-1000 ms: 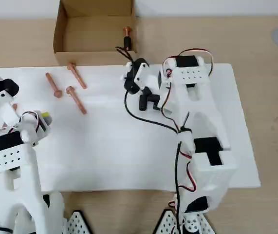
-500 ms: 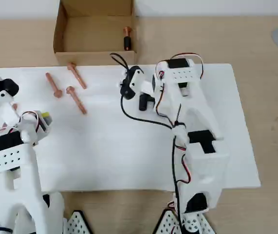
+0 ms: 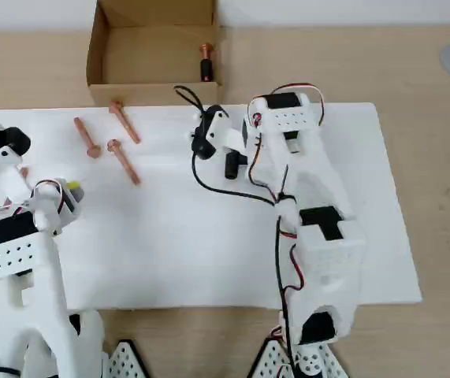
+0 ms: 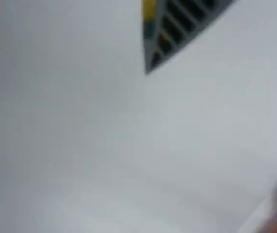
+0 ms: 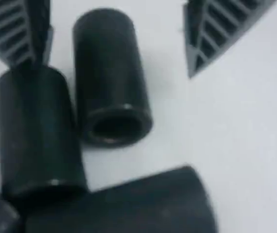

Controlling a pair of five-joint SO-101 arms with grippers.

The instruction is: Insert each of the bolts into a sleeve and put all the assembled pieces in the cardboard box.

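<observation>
Right wrist view: right gripper (image 5: 114, 34) spread wide, gripping nothing; black cylindrical sleeve (image 5: 110, 77) lying between jaws, second black sleeve (image 5: 34, 131) just beside; left gripper (image 4: 65, 58) parted, empty, over white sheet (image 4: 177, 145).

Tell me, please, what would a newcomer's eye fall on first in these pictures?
Most striking is the right hand, open just above a cluster of black sleeves toward the far side of the white mat. Three copper bolts lie loose on the mat's far left. One assembled piece already lies in the box beyond the mat.
</observation>
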